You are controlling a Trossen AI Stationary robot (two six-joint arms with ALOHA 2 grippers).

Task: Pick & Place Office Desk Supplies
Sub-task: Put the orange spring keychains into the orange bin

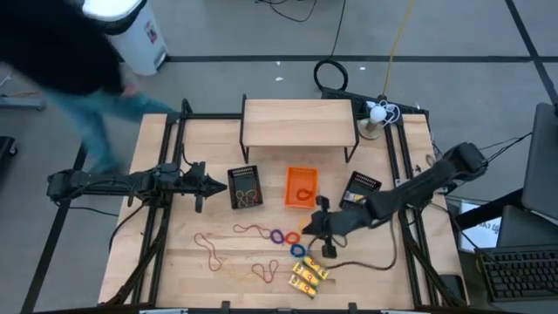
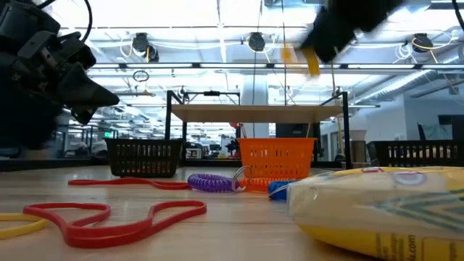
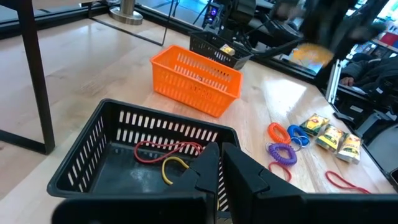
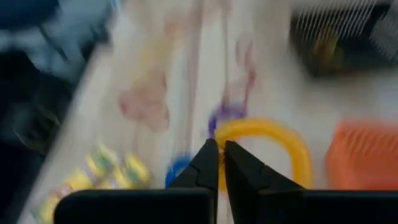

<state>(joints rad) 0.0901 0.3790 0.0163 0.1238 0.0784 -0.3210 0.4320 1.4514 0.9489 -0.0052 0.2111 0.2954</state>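
Note:
Red and tan rubber bands (image 1: 209, 250) lie loose on the wooden table, beside purple, orange and blue coiled rings (image 1: 288, 239) and yellow packets (image 1: 307, 275). My left gripper (image 3: 221, 157) is shut and empty. It hovers at the left rim of a black basket (image 3: 93, 149) that holds a red and a yellow band (image 3: 168, 158). My right gripper (image 1: 321, 228) hangs above the rings, in front of the orange basket (image 1: 302, 187), shut on a yellow ring (image 4: 267, 130). The right wrist view is smeared by motion. My right gripper pinches the yellow ring by its rim (image 4: 239, 127) between the two fingertips, coming from above. The ring is lifted clear of the table and hangs below the fingers (image 2: 312, 59).
A second black basket (image 1: 360, 186) sits right of the orange one. A low wooden shelf on black legs (image 1: 299, 122) stands at the far edge. A person in dark top and jeans (image 1: 78, 78) moves past the table's far left corner. Black frame rails run along both sides.

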